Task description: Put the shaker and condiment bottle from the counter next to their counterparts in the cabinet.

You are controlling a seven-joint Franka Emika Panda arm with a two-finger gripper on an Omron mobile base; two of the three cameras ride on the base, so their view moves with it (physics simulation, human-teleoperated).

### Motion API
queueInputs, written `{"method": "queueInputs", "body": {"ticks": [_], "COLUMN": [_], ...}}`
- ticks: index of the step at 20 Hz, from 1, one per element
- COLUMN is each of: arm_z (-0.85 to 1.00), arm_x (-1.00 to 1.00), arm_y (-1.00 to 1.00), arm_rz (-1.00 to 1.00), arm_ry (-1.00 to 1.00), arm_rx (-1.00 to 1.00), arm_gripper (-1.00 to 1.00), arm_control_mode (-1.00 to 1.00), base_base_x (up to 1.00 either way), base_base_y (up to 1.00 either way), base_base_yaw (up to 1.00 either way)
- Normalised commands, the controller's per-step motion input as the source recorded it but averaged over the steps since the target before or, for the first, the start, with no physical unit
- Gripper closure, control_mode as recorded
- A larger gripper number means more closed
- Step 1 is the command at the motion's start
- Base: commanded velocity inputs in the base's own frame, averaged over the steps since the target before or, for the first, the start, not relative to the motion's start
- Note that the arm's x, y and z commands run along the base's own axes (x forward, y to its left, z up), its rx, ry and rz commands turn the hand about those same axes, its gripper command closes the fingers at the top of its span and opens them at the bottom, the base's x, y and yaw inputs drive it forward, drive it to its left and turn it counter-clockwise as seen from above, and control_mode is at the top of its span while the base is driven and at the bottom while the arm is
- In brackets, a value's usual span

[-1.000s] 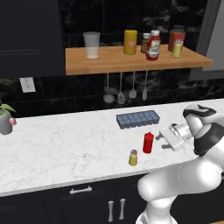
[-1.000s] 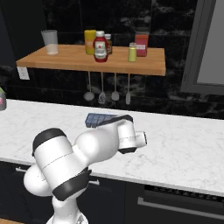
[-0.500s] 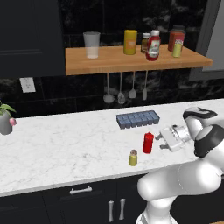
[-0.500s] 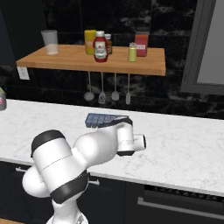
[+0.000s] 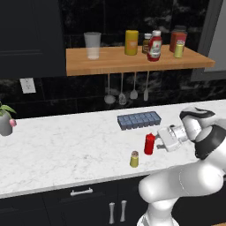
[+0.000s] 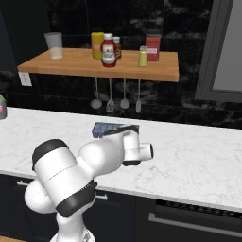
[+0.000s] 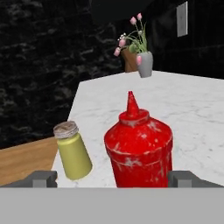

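The plain red condiment bottle (image 5: 150,144) stands upright near the front of the white marble counter (image 5: 66,145). The small yellow-green shaker (image 5: 134,159) with its tan cap is just left of it and nearer the edge. My gripper (image 5: 159,141) is level with the bottle on its right side, pointing at it. In the hand view the gripper (image 7: 113,179) is open, with the red bottle (image 7: 139,148) close ahead between the fingertips (image 7: 186,178) and the shaker (image 7: 73,151) left of it. Up on the wooden cabinet shelf (image 5: 132,64) stand the yellow bottle (image 5: 131,43), the ketchup bottle (image 5: 155,46) and the bigger shaker (image 5: 178,48).
A dark ice tray (image 5: 139,120) lies behind the red bottle. The shelf also carries a glass (image 5: 92,45), a dark jar (image 5: 147,43) and a red box (image 5: 178,39). Utensils (image 5: 128,90) hang below it. A potted plant (image 5: 5,121) stands at the far left.
My hand has eased a little left, closer to the red bottle. The bottle and the shaker have not moved.
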Motion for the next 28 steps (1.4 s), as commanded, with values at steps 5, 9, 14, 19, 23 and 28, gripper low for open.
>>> {"method": "queueInputs", "body": {"ticks": [5,9,14,19,23,28], "arm_z": [-0.04,-0.07,-0.06,-0.16,-0.21,0.04], "arm_x": [0.19,0.16,0.12,0.0,0.04,0.14], "arm_y": [0.01,0.0,0.02,0.23,0.25,0.02], "arm_rz": [0.0,-0.01,0.0,0.0,0.0,-0.06], "arm_ry": [0.0,0.0,0.0,0.04,0.06,0.03], "arm_rx": [0.0,0.0,0.01,0.07,0.0,0.0], "arm_gripper": [-1.0,-1.0,-1.0,-1.0,1.0,1.0], "arm_control_mode": [-1.0,-1.0,-1.0,-1.0,-1.0,-1.0], "base_base_x": [0.0,0.0,0.0,0.0,0.0,0.0], "base_base_y": [0.0,0.0,0.0,0.0,0.0,0.0], "base_base_yaw": [0.0,0.0,0.0,0.0,0.0,0.0]}}
